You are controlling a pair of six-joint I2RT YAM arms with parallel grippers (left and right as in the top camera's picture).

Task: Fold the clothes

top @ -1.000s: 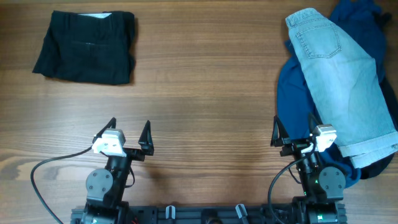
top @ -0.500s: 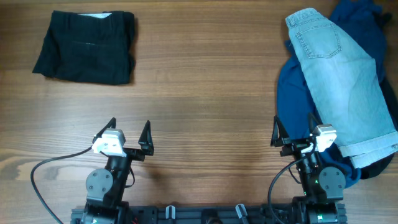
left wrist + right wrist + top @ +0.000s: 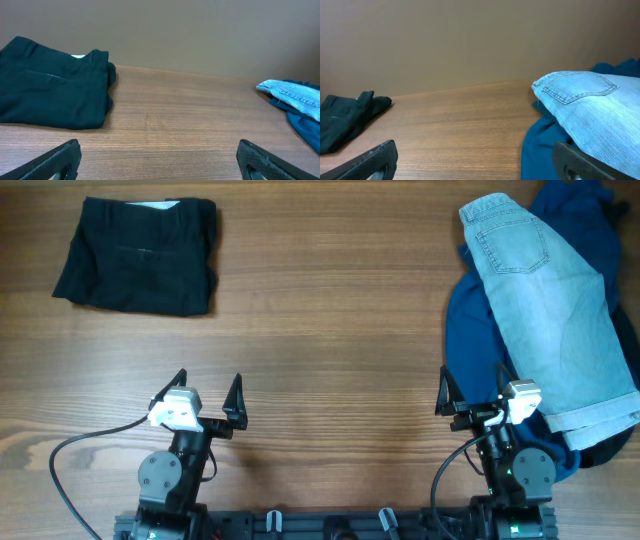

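the black shorts [image 3: 137,255] lie folded into a compact rectangle at about 10 o'clock on the wooden table [image 3: 330,330], pale waistband lining along the far edge. the light-blue denim shorts [image 3: 550,310] lie on a dark blue garment [image 3: 470,330] at about 3 o'clock. the left gripper [image 3: 208,380] at 7 o'clock and the right gripper [image 3: 471,378] at 5 o'clock hold nothing, jaws spread wide.

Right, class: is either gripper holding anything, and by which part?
Nothing is held. The left gripper and the right gripper both stand open and empty; the black shorts lie untouched, far from both.
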